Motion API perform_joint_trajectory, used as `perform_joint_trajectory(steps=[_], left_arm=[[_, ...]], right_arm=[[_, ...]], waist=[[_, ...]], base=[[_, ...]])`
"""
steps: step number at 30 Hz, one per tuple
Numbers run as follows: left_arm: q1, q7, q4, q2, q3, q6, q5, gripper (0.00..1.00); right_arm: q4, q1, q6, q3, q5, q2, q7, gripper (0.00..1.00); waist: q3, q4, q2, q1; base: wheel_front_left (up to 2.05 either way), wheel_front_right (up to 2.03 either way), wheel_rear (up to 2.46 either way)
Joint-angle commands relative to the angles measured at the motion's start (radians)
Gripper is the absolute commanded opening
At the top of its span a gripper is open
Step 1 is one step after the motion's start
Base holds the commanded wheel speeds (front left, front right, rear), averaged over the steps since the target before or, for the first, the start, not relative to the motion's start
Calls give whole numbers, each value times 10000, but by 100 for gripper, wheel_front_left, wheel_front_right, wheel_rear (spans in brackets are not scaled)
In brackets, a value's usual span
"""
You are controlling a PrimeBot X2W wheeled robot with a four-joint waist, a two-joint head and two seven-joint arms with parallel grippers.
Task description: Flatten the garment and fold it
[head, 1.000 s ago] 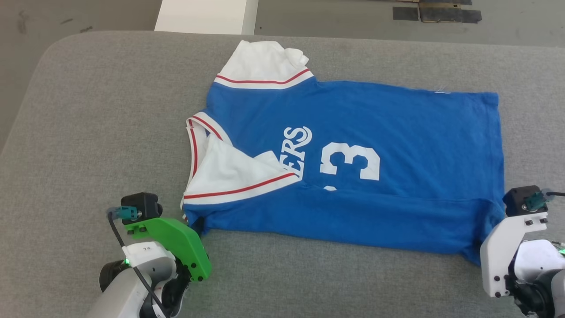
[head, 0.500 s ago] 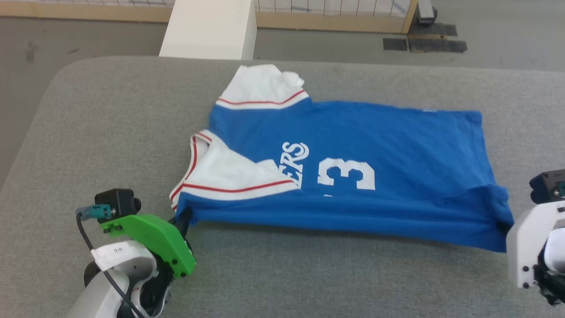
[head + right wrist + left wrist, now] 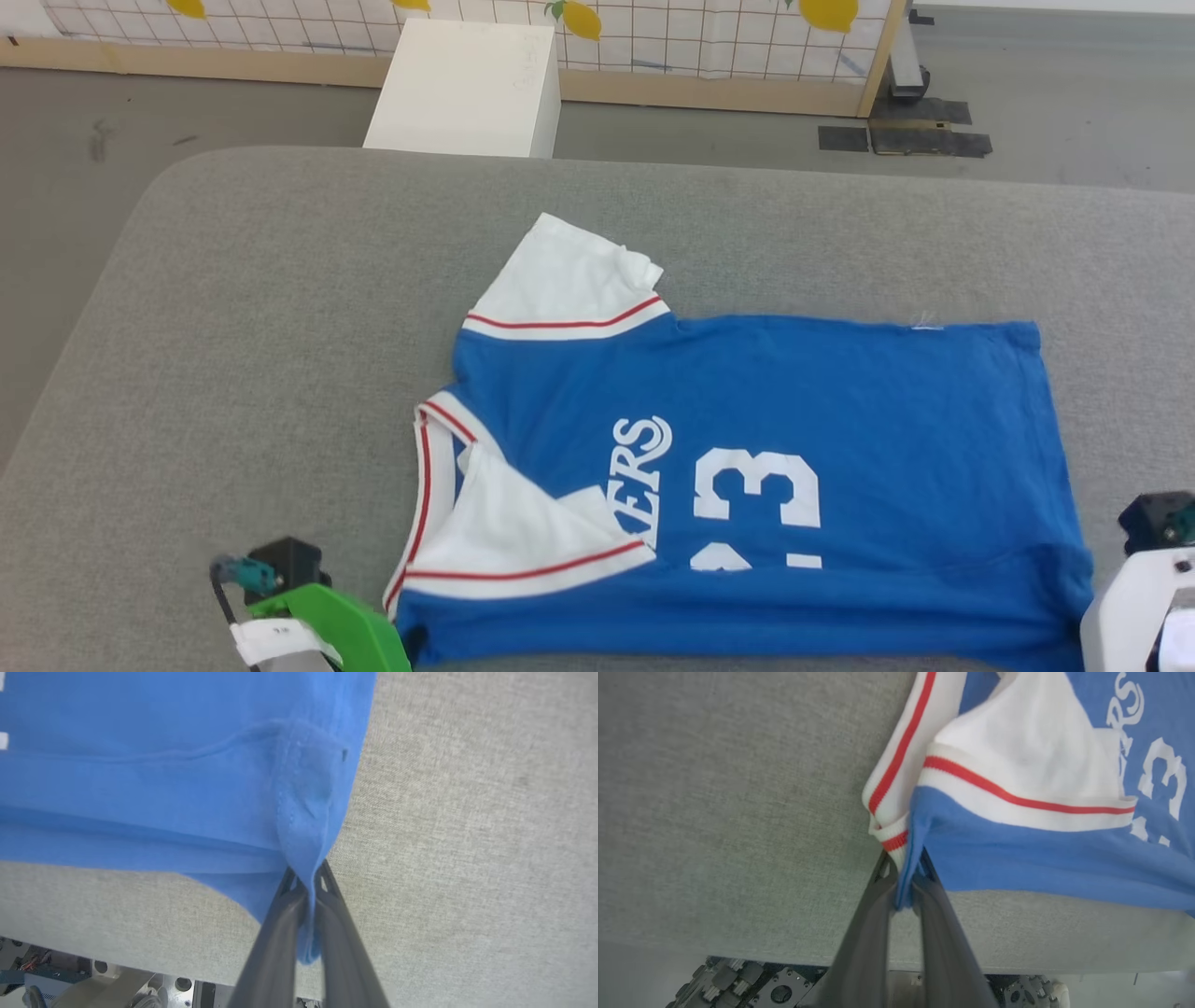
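Grippers first, nearest the robot: left gripper (image 3: 903,870) clenched on the near shoulder corner of the garment (image 3: 794,411), blue edge and striped trim pinched between its dark fingers. Right gripper (image 3: 306,879) clamped on the near hem corner, cloth bunched to a ridge at the tips. Judged purpose: a grip at each end of the near edge gives a taut line, so the cloth can be tugged flat or that edge carried over for a fold. Garment lies on the grey padded table (image 3: 233,327), its near edge at the table's front. Long axis runs left to right across the head view: neck end toward the robot's left, hem toward its right, number 3 on its side. Near white panel (image 3: 504,532) flopped over the lettering, not yet flat. Far white panel (image 3: 569,280) juts out beyond, tip crumpled. Past the table: white box (image 3: 467,89) on the floor, then a gridded screen (image 3: 700,37) with lemon shapes.
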Motion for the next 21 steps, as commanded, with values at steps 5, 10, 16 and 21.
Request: perform_joint_trajectory(steps=[5,10,16,21], left_arm=[[128,76,718,-248,-47,-116,-371,13],[-79,8,826,-136,88,-252,-369,100],[-298,15,-23,433,502,-219,-281,100],[-750,-366,-777,606,900,-189,-59,100]], right_arm=[[773,24,-15,266,-61,231,-460,0],[1075,-117,-15,360,61,261,-697,100],[484,-276,-15,-246,361,202,-1111,100],[-125,-681,-15,-1030,601,269,-1590,100]], waist=[[22,-13,0,0],[-45,-5,0,0],[-259,-25,0,0],[-444,-76,0,0]], base=[[0,0,0],[0,0,0],[0,0,0],[0,0,0]])
